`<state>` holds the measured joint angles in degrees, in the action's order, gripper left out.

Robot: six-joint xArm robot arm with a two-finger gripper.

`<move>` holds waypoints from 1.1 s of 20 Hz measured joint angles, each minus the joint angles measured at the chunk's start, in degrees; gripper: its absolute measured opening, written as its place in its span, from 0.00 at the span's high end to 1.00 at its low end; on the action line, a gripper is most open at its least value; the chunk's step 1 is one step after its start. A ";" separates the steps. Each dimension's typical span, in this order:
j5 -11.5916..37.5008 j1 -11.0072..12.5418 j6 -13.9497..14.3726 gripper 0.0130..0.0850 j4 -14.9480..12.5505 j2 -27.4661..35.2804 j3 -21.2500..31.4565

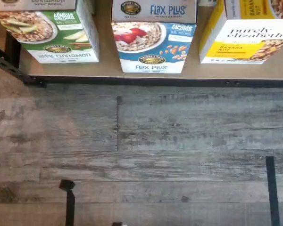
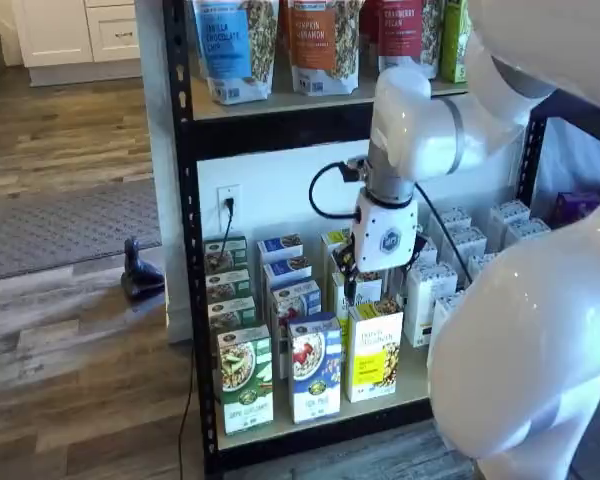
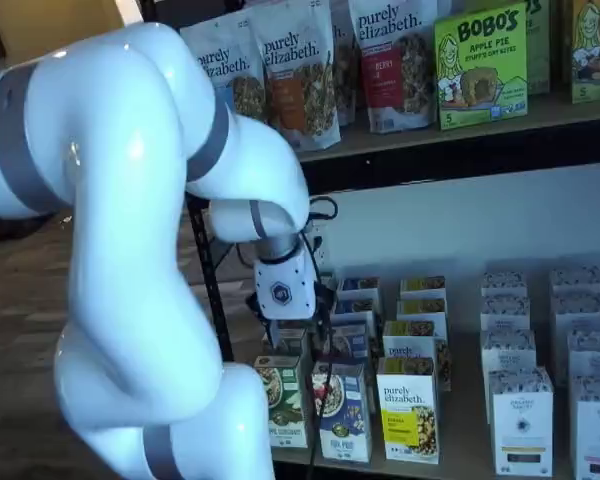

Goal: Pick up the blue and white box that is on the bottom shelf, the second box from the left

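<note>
The blue and white box reads "Flax Plus" and stands upright at the front of the bottom shelf. It sits between a green-and-white carton and a yellow carton. Both shelf views show the blue and white box in the front row. My gripper hangs in front of the rack, above and slightly right of that box and apart from it. It is open, with nothing between its black fingers. Its white body also shows.
More cartons stand in rows behind the front ones, and white cartons fill the shelf's right side. The upper shelf holds bags. A black rail edges the bottom board, with grey wood floor in front.
</note>
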<state>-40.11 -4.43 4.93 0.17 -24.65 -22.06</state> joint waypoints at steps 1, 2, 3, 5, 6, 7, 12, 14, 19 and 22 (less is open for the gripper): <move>0.89 0.01 0.12 0.00 -0.16 1.23 -0.07; 1.94 -0.02 0.54 0.00 -0.66 2.52 -0.07; 3.17 -0.07 0.84 0.00 -1.00 3.66 0.07; 5.65 -0.11 0.38 0.00 -0.42 5.54 0.48; 6.62 -0.16 0.19 0.00 -0.13 6.31 0.60; 7.88 -0.28 0.35 0.00 -0.19 7.33 0.69; 11.69 -0.74 -1.60 0.00 2.44 11.46 0.10; 13.84 -0.89 -3.24 0.00 4.39 13.00 -0.06; 16.01 -1.01 0.41 0.00 0.39 17.85 -2.19; 16.68 -1.22 0.94 0.00 0.05 20.38 -3.52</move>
<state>-23.43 -5.65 5.86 0.22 -4.28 -25.58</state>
